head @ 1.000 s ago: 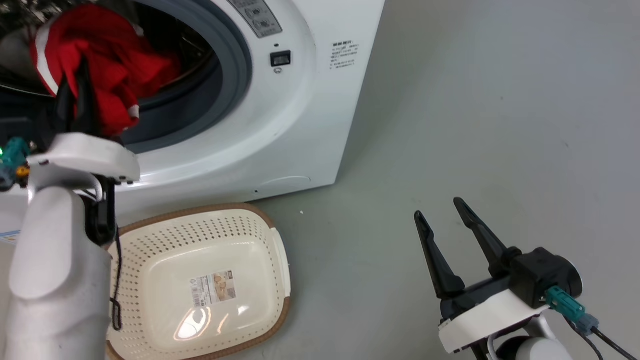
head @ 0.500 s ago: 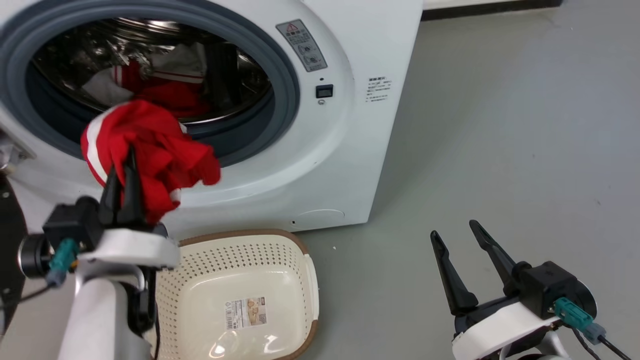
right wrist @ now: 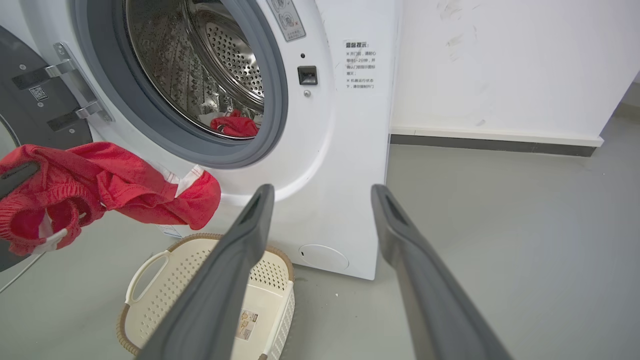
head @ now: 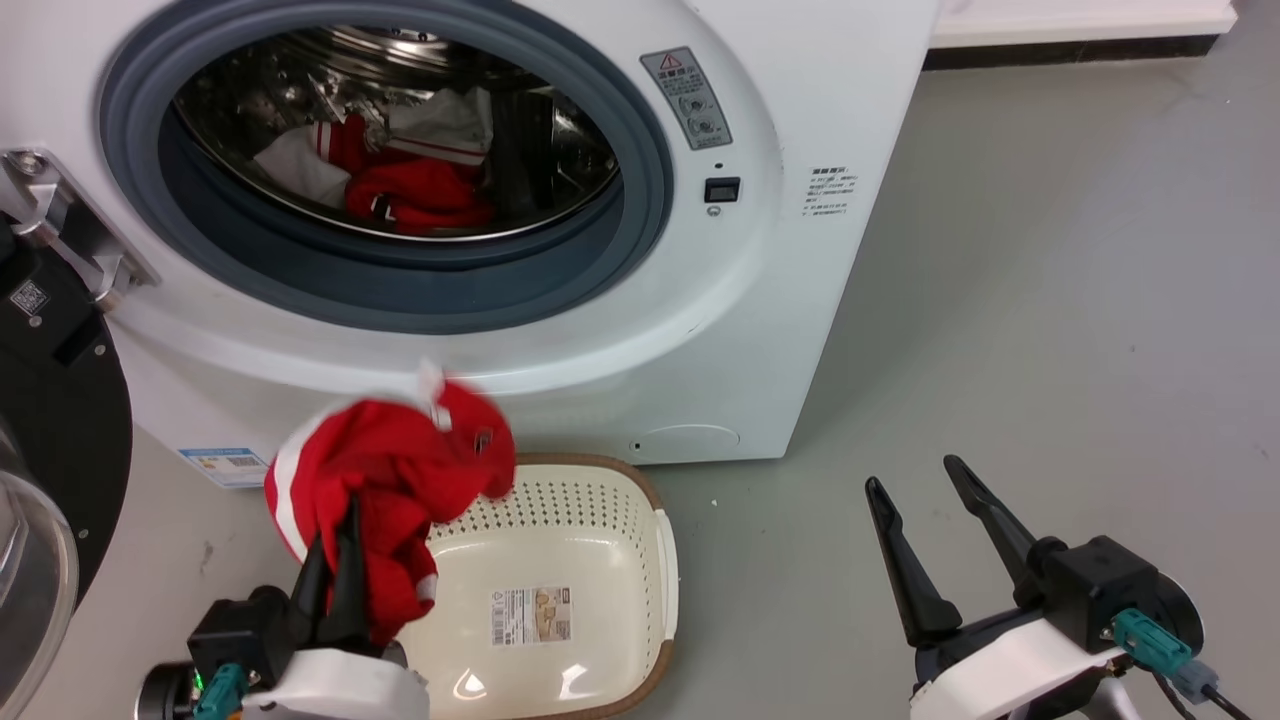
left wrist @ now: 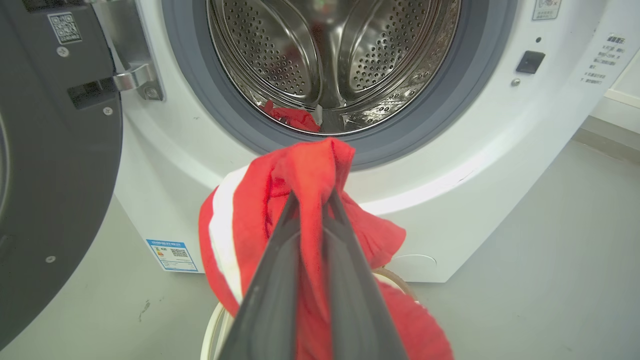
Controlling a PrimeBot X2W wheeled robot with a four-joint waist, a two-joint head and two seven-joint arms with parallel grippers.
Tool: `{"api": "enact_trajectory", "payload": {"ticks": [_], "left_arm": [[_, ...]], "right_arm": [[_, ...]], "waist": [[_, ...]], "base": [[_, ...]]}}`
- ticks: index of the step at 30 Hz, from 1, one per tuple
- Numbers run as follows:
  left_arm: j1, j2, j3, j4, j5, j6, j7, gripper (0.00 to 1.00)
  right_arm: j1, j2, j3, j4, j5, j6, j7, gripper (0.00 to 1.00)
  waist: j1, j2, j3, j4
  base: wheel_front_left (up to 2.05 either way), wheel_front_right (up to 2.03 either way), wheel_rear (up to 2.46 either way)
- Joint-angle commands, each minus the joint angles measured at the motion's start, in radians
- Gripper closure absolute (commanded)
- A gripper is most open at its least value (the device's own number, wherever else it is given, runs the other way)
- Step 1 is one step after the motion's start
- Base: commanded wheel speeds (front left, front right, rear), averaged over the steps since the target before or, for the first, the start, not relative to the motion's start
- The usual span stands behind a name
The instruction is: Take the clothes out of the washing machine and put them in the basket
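The left gripper [head: 337, 525] had its two dark fingers pressed close together on a bunched fold of a red garment [head: 390, 470] with a white stripe down one side. The cloth rose between the fingertips and spilled down around them. This garment was outside the washing machine [head: 760, 300], hanging in the air in front of the machine's lower white panel. It hung above the left part of the cream basket [head: 570, 500], and in the right wrist view it was clear of the brown rim. The basket stood on the grey floor [head: 1050, 300] just near of the machine's base, with a paper label [head: 532, 614] showing on its bottom. More clothes [head: 420, 195], red pieces mixed with white panels and striped trim, lay in a heap at the bottom of the perforated steel drum [head: 300, 90] behind the grey rubber ring. The black-framed door [head: 50, 400] was swung wide open to the left on its metal hinge [head: 60, 220]. A small blue sticker [head: 225, 465] sat low on the machine's front, left of the held garment. The right gripper [head: 912, 474] hung over bare floor to the right of the basket, well apart from the machine. Its fingers were spread wide and gripped nothing.
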Motion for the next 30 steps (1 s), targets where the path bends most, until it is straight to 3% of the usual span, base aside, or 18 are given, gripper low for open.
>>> {"api": "enact_trajectory", "payload": {"ticks": [1, 11, 23, 30], "left_arm": [[0.016, -0.009, -0.006, 0.008, -0.011, 0.003, -0.005, 1.0], [-0.064, -0.023, -0.021, 0.146, -0.031, -0.012, -0.005, 1.0], [-0.344, -0.015, -0.016, 0.386, 0.005, -0.046, -0.005, 1.0], [-0.471, -0.019, 0.001, 0.529, 0.007, -0.051, -0.005, 1.0]], "right_arm": [[-0.008, 0.002, 0.001, -0.01, -0.006, -0.001, -0.001, 0.0], [-0.081, 0.002, 0.015, -0.036, -0.013, -0.001, -0.006, 0.0], [-0.179, 0.002, 0.028, -0.054, -0.024, -0.001, -0.029, 0.0], [-0.229, 0.002, 0.032, -0.055, -0.034, -0.001, -0.044, 0.0]], "waist": [[0.0001, 0.0, 0.025, 0.009], [0.0001, 0.0, 0.2, -0.003], [0.0001, 0.0, 0.451, -0.029], [0.0001, 0.0, 0.544, -0.026]], "base": [[0.0, 0.0, 0.0], [0.0, 0.0, 0.0], [0.0, 0.0, 0.0], [0.0, 0.0, 0.0]]}}
